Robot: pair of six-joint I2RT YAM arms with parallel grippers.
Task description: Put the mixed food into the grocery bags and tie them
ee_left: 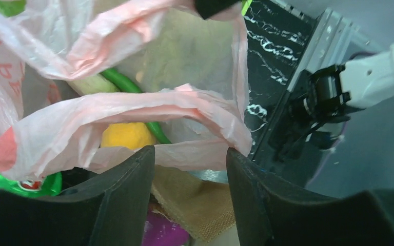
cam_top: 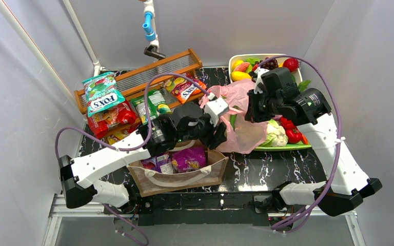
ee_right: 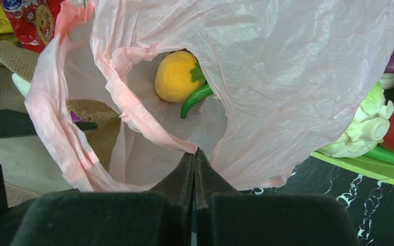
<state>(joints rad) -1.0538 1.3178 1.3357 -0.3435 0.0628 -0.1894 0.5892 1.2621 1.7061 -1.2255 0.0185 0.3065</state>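
The top camera looks steeply down from above and behind the arm bases, taking in the whole black marbled tabletop (cam_top: 267, 171). Each wrist camera peers along its own fingers, past the left gripper (ee_left: 189, 154) and the right gripper (ee_right: 195, 156), and sits very close to the thin translucent pink plastic bag (cam_top: 249, 136). Both wrist views share the round yellow toy fruit (ee_right: 177, 77) inside it.

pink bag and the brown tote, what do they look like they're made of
pink bag: most likely thin plastic film. It is translucent, faintly glossy and crumpled into fine creases.
brown tote: looks like coarse woven fabric, perhaps jute or burlap. It is matte tan, and a rough weave shows in the left wrist view.
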